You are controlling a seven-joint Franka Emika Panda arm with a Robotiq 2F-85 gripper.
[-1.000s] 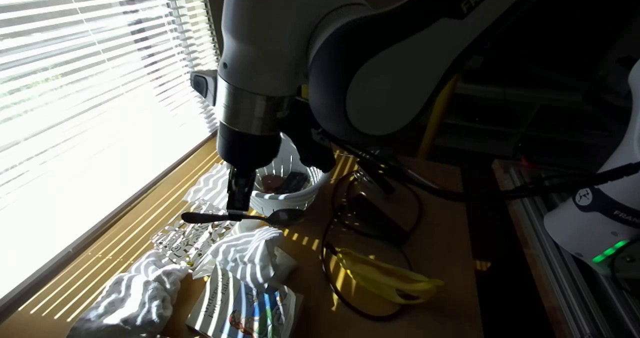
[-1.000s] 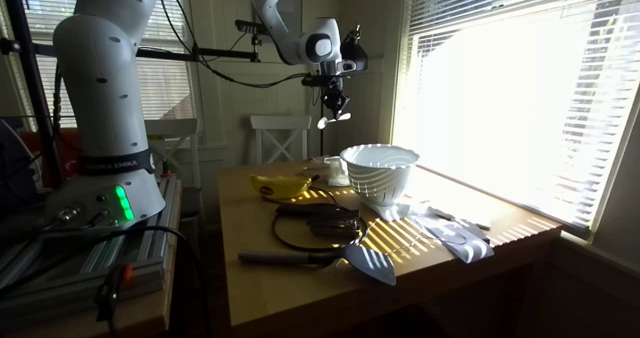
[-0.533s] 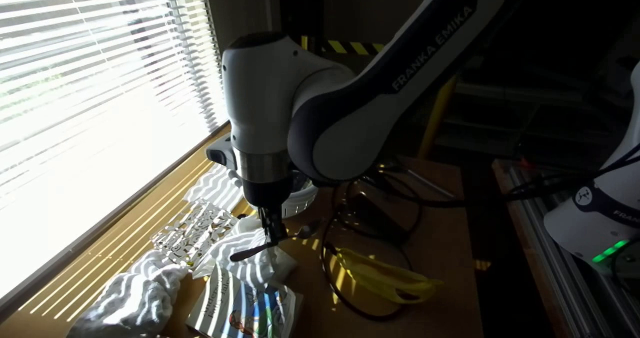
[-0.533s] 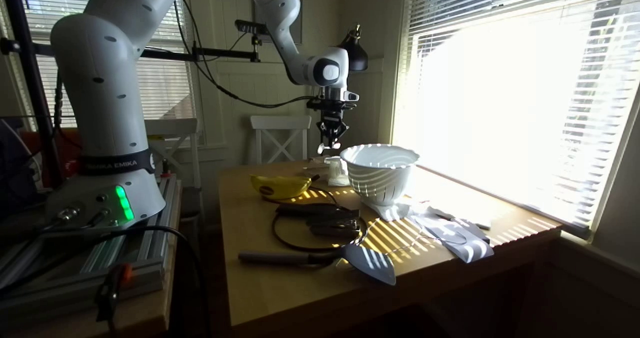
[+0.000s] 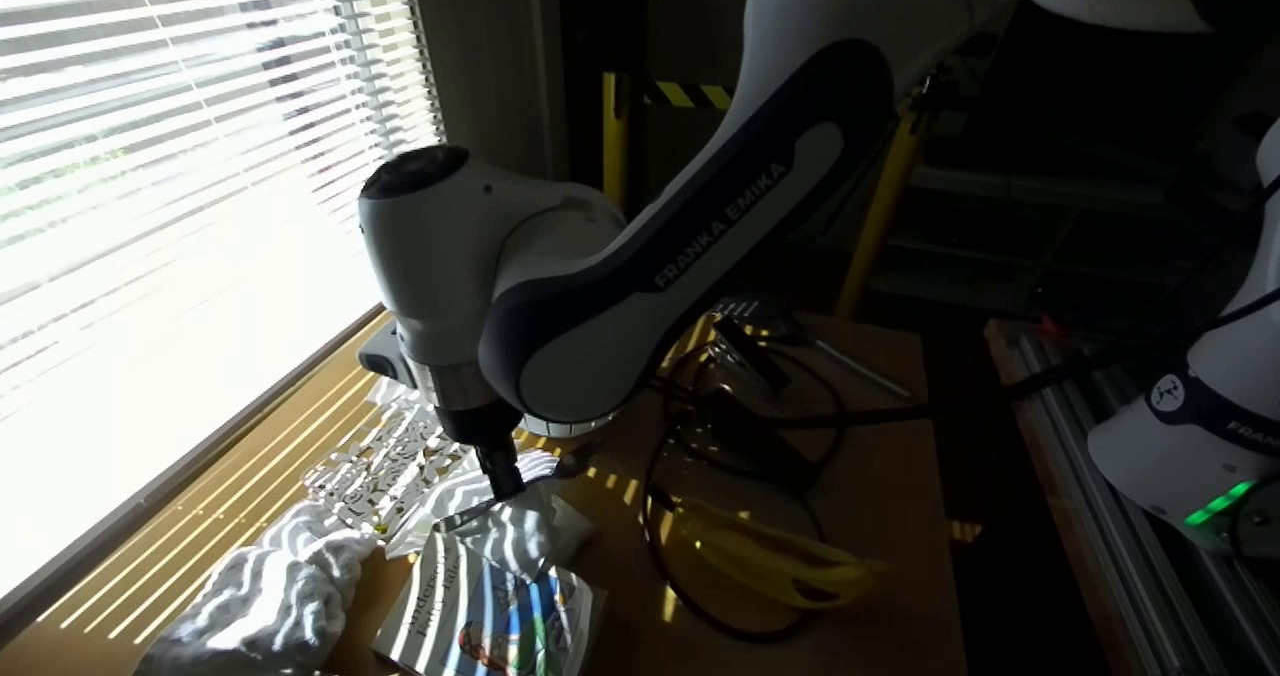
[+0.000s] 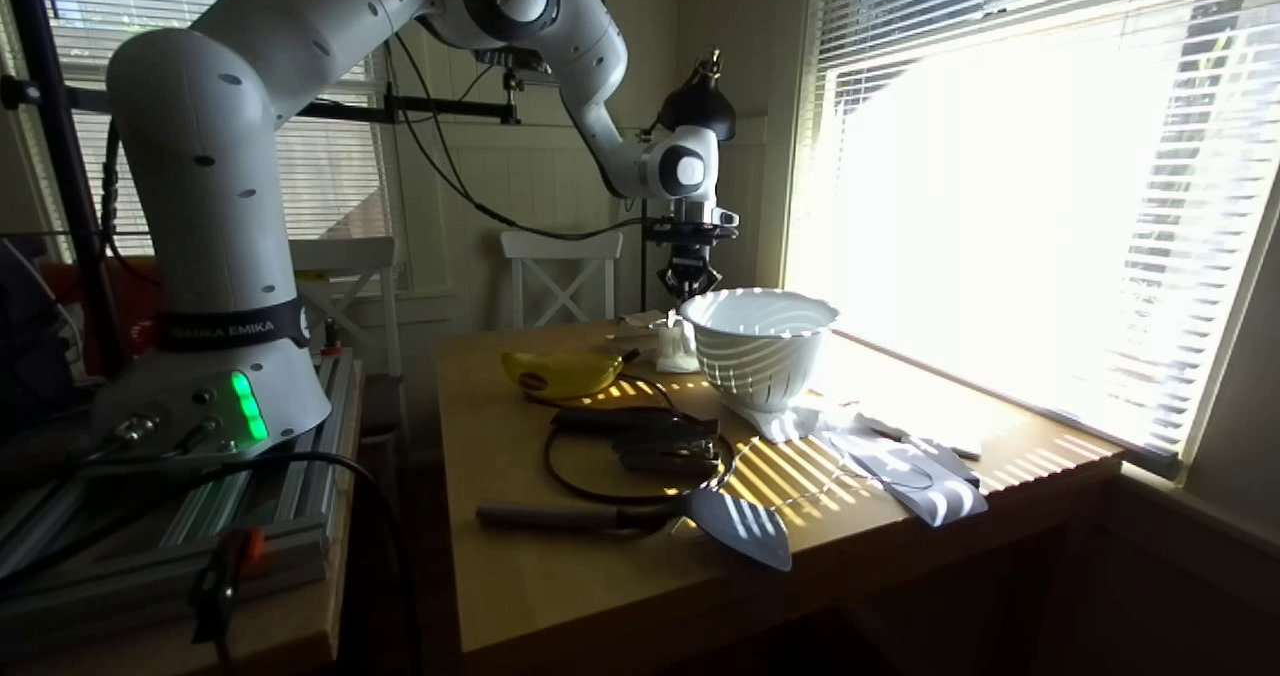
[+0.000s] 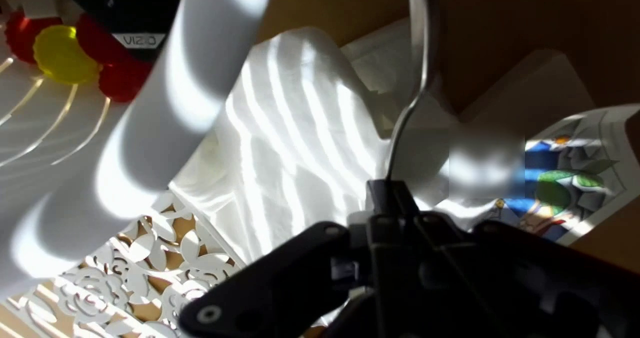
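Spoon [image 7: 422, 48] in the grip! The jaws are clamped on it at the lower middle of the wrist view, its thin metal length climbing out of them and off the top of the frame. So the grasp is made, I'd judge, while the spoon is not yet let go or laid down; that much is left. Over to an exterior view: there it slants left of centre, low in the frame, right over a white bundle [image 5: 520, 538]. Touching it or just above? From this angle I can't say.

Around it, plenty lying on the counter [image 6: 540, 596]. Lacy mat [image 7: 141, 246], lower left of the wrist view. Colander [image 6: 755, 351], right of centre in an exterior view, with the banana [image 6: 565, 371] to its left and the turner [image 6: 738, 526] down towards the bottom of the frame.

And now the lettering! Upper left of the wrist view, inside the colander, a black remote [image 7: 135, 8] flashes VIZIO in capitals, red and yellow caps [image 7: 65, 55] right beside it. The arm [image 5: 720, 231] carries FRANKA EMIKA, slanting up through an exterior view, clear as you like, and there's the name again on the base [image 6: 215, 376], left side of the frame. Lower left in an exterior view, the book [image 5: 490, 611] shows part of a title, "Fairy Tale", beside its cover picture.
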